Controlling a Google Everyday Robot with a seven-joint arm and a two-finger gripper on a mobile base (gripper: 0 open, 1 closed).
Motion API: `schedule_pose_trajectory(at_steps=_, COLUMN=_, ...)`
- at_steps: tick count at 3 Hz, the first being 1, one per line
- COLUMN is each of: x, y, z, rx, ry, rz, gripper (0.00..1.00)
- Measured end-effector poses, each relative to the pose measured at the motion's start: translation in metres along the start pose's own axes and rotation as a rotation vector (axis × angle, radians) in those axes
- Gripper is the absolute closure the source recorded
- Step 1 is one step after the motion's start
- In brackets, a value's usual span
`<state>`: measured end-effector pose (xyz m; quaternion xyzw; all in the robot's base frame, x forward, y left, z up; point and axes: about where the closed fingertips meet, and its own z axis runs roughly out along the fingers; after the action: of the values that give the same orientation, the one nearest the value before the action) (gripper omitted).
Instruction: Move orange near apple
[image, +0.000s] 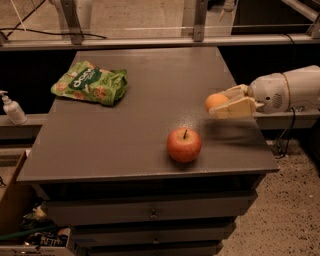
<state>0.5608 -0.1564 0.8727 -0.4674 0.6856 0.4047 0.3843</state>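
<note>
Orange (216, 101) is sitting clamped between the jaws of the gripper (220, 104), over the right side of the worktop (115, 140). Jaws are pinching it from its far and near sides, open only as wide as the fruit. Arm is reaching in from the right. Apple (184, 144) is standing stem-up, near-left of the orange, not touching it. Green snack bag (90, 82) is lying far left.

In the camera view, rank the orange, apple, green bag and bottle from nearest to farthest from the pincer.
The pincer is over the table's right edge.
1. Orange: held in the pincer.
2. Apple: near the table's front, left of the pincer.
3. Green bag: table's back left.
4. Bottle: off the table, far left.
</note>
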Motion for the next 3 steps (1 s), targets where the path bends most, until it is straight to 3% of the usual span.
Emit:
schedule_pose_trajectory(at_steps=1, x=0.011, y=0.034, z=0.002, rx=-0.061, ry=0.019, rz=-0.029, gripper=1.0)
schedule_pose_trajectory(at_steps=3, x=0.023, y=0.085, z=0.016, rx=-0.087, ry=0.09, rz=-0.182, gripper=1.0)
